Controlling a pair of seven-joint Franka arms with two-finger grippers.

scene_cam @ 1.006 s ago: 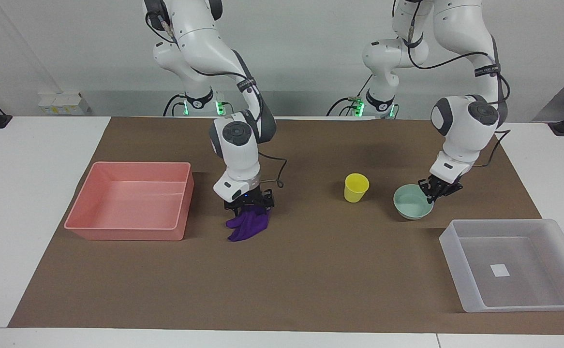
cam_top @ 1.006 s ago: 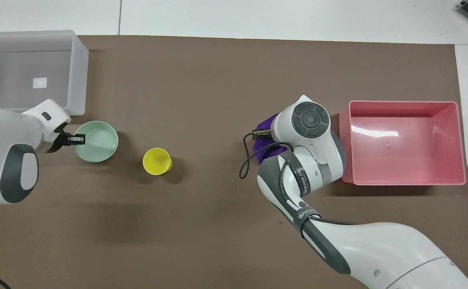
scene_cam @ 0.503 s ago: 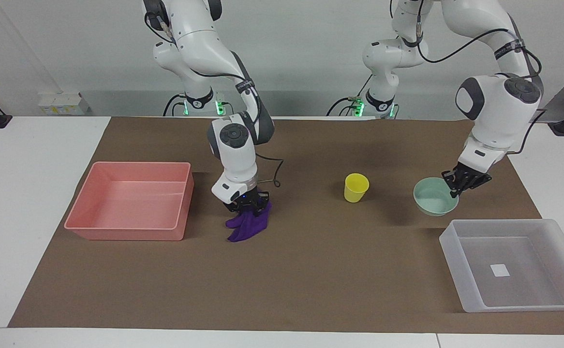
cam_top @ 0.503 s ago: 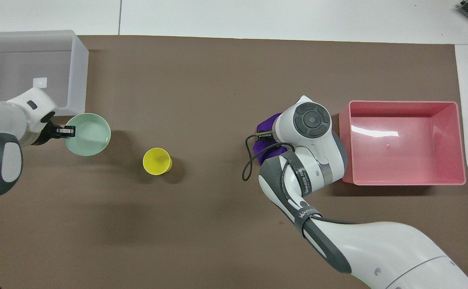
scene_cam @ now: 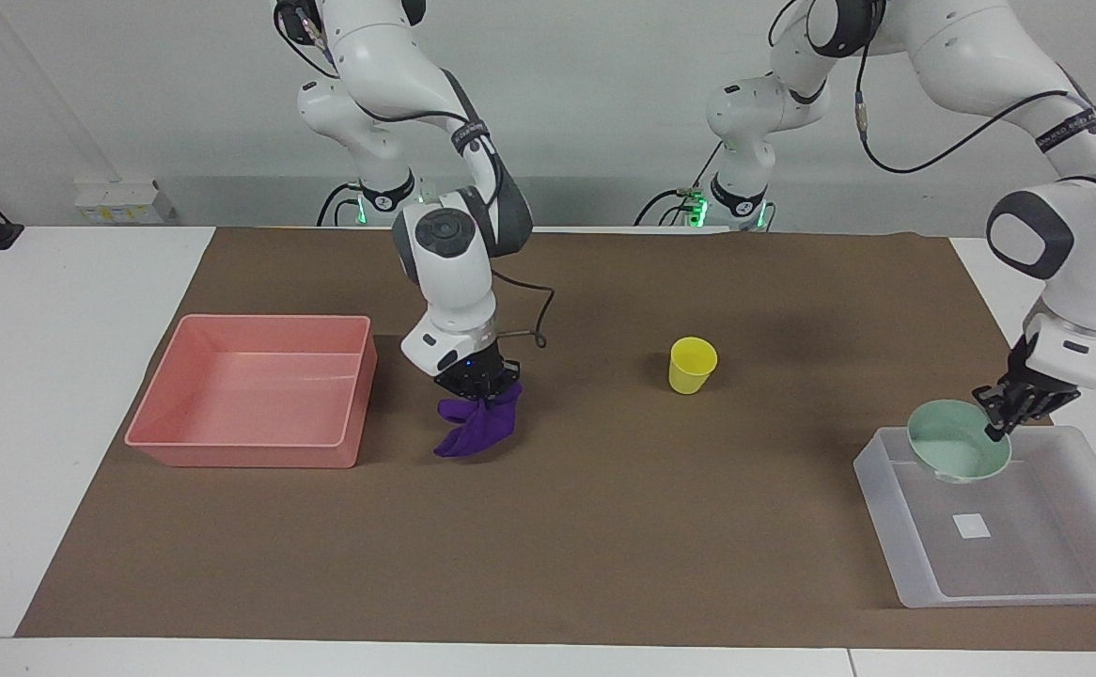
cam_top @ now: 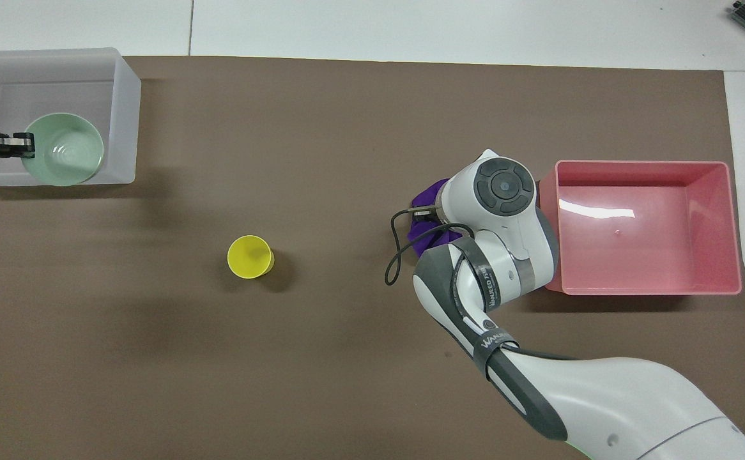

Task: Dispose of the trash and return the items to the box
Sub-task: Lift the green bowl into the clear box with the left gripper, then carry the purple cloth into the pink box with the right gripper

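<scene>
The purple cloth, the trash, hangs from my right gripper, which is shut on its top; its lower end is close to the mat beside the pink bin. In the overhead view only an edge of the cloth shows under the right wrist. My left gripper is shut on the rim of the mint-green bowl and holds it tilted over the clear box. The yellow cup stands upright on the mat between the two grippers.
A pink bin sits at the right arm's end of the table. A brown mat covers the table. A black cable loops off the right wrist.
My left gripper has carried the bowl off the mat to over the clear box. My right gripper has shut on the purple cloth and raised it a little.
</scene>
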